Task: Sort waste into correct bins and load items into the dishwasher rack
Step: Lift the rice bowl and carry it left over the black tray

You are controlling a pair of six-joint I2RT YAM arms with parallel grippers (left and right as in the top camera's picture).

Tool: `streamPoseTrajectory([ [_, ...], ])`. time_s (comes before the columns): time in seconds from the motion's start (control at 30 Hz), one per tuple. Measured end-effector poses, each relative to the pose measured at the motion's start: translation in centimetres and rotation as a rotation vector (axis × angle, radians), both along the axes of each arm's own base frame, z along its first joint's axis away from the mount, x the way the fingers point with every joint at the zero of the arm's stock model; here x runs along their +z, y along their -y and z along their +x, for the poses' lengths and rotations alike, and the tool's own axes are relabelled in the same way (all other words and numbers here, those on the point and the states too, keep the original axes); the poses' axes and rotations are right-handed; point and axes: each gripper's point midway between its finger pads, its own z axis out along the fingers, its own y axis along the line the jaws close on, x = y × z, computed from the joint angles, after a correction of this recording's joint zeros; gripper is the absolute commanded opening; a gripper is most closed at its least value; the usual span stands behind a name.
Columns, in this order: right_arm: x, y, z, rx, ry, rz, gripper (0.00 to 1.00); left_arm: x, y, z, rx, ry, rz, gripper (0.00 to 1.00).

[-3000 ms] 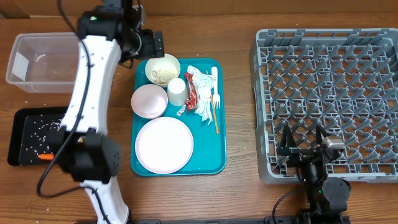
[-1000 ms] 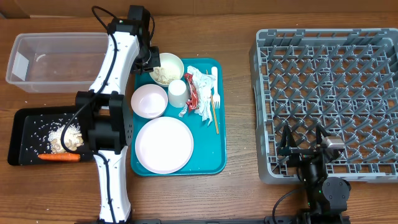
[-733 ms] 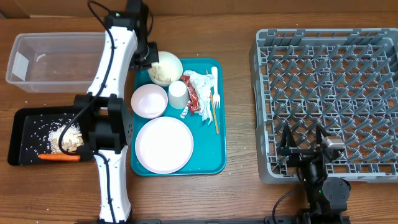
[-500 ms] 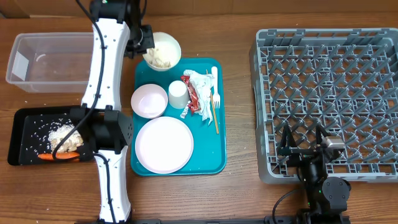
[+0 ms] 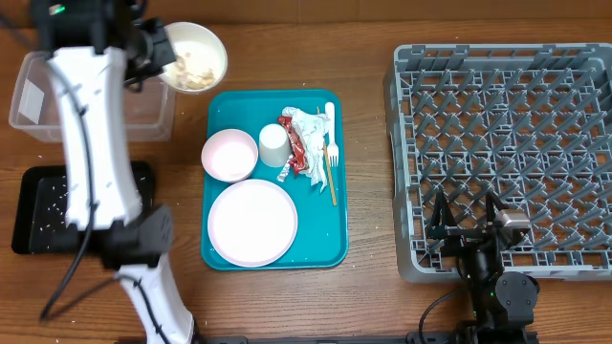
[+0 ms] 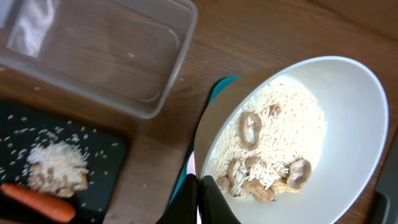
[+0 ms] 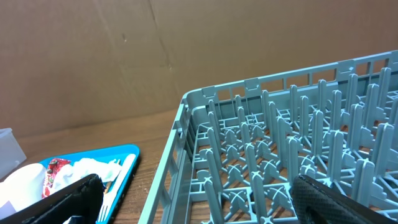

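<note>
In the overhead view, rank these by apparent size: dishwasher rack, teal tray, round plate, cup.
1. dishwasher rack
2. teal tray
3. round plate
4. cup
All four differ clearly in size.

The bowl (image 6: 348, 93) I carry looks smooth and glossy white; the table (image 6: 280, 25) is matt brown wood grain. The tub (image 6: 106, 56) is clear, shiny plastic and the black tray (image 6: 106, 158) dull and matt. The rack (image 7: 261, 155) is moulded grey plastic, the napkins (image 5: 311, 124) crumpled white paper.

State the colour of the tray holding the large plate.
Teal; the tray shows best in the overhead view.
</note>
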Motion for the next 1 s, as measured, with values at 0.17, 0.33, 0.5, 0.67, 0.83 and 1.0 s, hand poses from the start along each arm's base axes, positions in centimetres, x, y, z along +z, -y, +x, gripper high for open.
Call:
streamPoseTrajectory([
  [0.17,0.0,0.0,0.0,0.0,0.0,0.0,1.0,3.7,-5.8,-6.2,0.176,0.045,0.016,0.04],
  [0.33,0.0,0.0,0.0,-0.001,0.0,-0.001,1.0,1.4,-11.5,-9.6,0.402,-0.044,-0.008,0.04],
  [0.5,0.0,0.0,0.0,0.0,0.0,-0.001,1.0,-1.8,-16.1,-12.8,0.599,-0.164,0.005,0.04],
  [0.67,0.0,0.0,0.0,0.0,0.0,-0.001,1.0,-5.0,-19.3,-16.9,0.799,-0.331,0.15,0.04],
  [0.83,0.0,0.0,0.0,0.0,0.0,-0.001,1.0,-6.5,-21.0,-19.6,0.906,-0.429,0.278,0.04],
  [1.0,0.0,0.0,0.0,0.0,0.0,-0.001,1.0,-8.8,-21.7,-21.2,0.947,-0.515,0.367,0.04],
])
